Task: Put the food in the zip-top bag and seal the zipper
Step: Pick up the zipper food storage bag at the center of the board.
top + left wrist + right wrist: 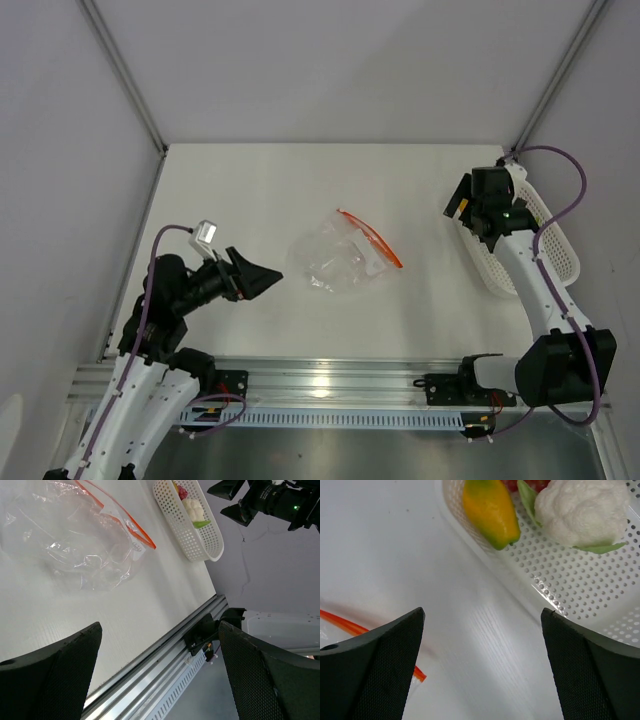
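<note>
White table (250,190), one crinkly clear zip-top bag (335,262) mid-table, one orange-red zipper strip (372,238). One white oval mesh basket (560,250) on the right holds three toy foods: yellow-orange fruit (490,511), whitish cauliflower (580,510) with green leaves (526,497), dark red grapes (181,491). My left end effector (268,276) and right end effector (482,612) are both released, grasping nothing.

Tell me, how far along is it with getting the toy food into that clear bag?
Nothing looks done yet. The zip-top bag lies on the table, apparently empty; the yellow-orange fruit and whitish piece sit in the white basket. In hand: the right gripper hangs open beside the basket, holding nothing; the left gripper, also open, faces the bag. Left: move every piece across, then seal the zipper.
</note>
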{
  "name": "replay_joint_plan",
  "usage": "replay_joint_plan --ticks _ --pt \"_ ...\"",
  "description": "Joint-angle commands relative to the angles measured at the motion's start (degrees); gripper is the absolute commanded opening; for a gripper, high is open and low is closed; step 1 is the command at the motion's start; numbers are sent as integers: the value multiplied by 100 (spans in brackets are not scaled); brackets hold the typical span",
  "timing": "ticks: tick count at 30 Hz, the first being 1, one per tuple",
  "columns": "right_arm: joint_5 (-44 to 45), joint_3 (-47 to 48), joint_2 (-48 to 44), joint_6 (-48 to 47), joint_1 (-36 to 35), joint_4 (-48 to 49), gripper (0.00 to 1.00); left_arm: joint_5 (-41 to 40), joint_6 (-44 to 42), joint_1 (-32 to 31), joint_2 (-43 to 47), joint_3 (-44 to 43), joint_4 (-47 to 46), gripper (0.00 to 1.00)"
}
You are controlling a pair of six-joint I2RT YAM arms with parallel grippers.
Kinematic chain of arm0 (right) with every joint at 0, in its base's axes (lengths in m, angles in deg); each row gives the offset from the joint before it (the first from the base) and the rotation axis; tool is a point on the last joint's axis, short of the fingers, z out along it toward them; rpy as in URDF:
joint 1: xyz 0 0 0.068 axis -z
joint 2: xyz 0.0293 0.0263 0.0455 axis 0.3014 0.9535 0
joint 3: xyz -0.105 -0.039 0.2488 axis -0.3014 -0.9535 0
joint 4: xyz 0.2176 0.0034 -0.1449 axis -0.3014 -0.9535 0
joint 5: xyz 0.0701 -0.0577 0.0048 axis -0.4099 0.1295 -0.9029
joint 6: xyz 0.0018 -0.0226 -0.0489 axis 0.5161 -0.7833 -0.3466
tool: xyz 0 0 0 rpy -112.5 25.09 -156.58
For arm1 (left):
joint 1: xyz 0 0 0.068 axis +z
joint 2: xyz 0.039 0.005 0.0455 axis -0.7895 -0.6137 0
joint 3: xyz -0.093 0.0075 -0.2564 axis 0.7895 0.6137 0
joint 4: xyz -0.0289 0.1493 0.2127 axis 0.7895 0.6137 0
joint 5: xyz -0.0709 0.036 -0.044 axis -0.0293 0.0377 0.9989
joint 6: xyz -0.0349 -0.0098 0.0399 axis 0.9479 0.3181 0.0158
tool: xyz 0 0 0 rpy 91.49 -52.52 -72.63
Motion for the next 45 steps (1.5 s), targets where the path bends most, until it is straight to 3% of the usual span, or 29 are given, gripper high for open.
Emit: replay_joint_plan --ticks 1,4,8,12,15,21,26,32,35,38,39,41,42,43,45 --pt "-238 16 35 -112 447 4 99 62 4 41 50 -112 -74 100" --pt "-757 262 228 -349 555 4 99 -113 -128 41 86 -129 5 100" --pt "-2459 289 518 -570 520 214 98 -280 -277 41 -11 -182 207 99" --pt "-4128 -27 905 -412 126 898 98 -273 -304 41 -125 -182 295 99" --pt "-4782 -142 1475 -333 -182 1312 97 -185 -313 41 -178 -235 339 100" --pt "-4152 175 2477 -465 -754 1007 96 -228 -366 41 -47 -331 593 99" --pt "-3808 -492 2199 -237 -843 1575 96 -281 -418 41 94 -376 743 99" --pt "-4483 -1301 1925 106 -851 2121 94 -158 -331 41 112 -314 699 99" --pt "-5055 -1767 1864 334 -904 2797 89 -114 -304 41 130 -323 699 100" --pt "-5109 -2065 1776 572 -930 3325 73 -105 -313 41 208 -384 743 99" --pt "-5065 -2119 1750 659 -922 3500 62 -149 -322 41 244 -393 778 99" --pt "-5012 -2268 1584 704 -922 3887 51 -202 -357 41 288 -480 866 99" --pt "-4978 -2286 1522 722 -930 3924 32 -385 -357 41 288 -507 953 99" --pt "-4942 -2295 1460 704 -948 3950 20 -500 -357 41 279 -560 1050 99" --pt "-4837 -2269 1171 652 -992 3942 11 -728 -331 41 209 -691 1296 100"
